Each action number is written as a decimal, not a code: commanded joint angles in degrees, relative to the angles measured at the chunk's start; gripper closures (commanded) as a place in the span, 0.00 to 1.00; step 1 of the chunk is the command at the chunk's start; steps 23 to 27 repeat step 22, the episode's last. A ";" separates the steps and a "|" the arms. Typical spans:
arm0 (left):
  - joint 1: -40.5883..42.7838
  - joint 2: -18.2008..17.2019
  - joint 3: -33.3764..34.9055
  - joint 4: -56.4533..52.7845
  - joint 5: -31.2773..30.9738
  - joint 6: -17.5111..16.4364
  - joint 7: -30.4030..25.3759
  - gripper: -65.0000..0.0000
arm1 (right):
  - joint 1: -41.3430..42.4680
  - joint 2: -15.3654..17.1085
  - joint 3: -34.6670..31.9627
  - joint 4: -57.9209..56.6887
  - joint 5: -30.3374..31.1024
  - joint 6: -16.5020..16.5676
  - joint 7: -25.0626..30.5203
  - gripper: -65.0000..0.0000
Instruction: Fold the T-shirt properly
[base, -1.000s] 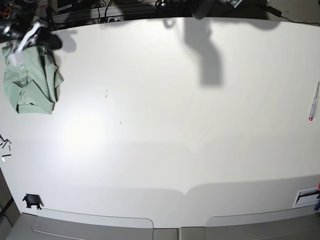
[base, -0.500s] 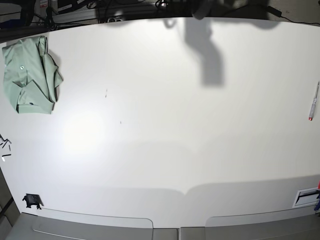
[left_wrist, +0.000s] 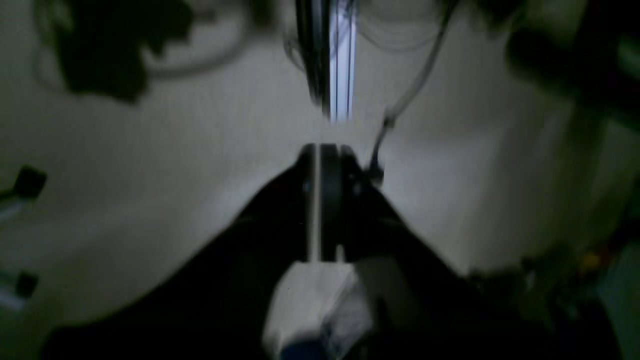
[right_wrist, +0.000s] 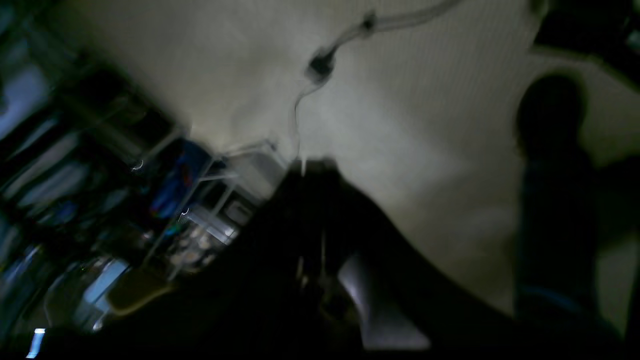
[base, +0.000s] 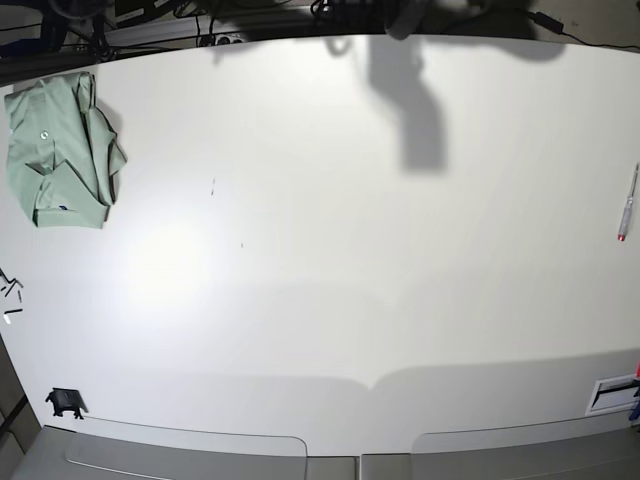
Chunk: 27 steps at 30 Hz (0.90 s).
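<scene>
The T-shirt (base: 60, 150), pale mint green, lies folded into a small bundle at the far left corner of the white table (base: 330, 250). Neither arm shows in the base view; only a dark arm shadow (base: 410, 100) falls on the far middle of the table. In the left wrist view my left gripper (left_wrist: 320, 150) is dark and blurred, its jaws nearly together with just a thin pale slit and nothing between them. In the right wrist view my right gripper (right_wrist: 312, 167) is a dark blurred shape, shut and empty. Both wrist views look off the table, so the shirt is out of them.
A pen (base: 627, 203) lies near the table's right edge. A small black part (base: 65, 402) sits at the near left corner, with small dark bits (base: 10, 290) at the left edge. Bare floor and some cables fill much of the wrist views, with cluttered shelves at the left of the right one.
One second ago the arm on the base view's left was at the shirt's far corner; it has pulled out of that view. The shirt stays put.
</scene>
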<state>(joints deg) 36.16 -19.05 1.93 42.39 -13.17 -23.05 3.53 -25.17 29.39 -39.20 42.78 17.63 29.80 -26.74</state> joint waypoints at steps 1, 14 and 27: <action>-0.33 0.13 0.04 -1.51 0.04 -0.52 -0.90 0.93 | 0.83 -0.33 -1.07 -1.31 -0.72 -3.61 1.33 1.00; -8.87 4.46 0.04 -7.54 0.04 10.25 -1.46 0.97 | 10.73 -12.37 -4.66 -7.19 10.75 -31.54 5.51 1.00; -9.07 6.21 0.04 -7.54 0.00 10.23 -1.99 1.00 | 11.02 -14.69 -4.66 -7.19 14.32 -32.85 5.31 1.00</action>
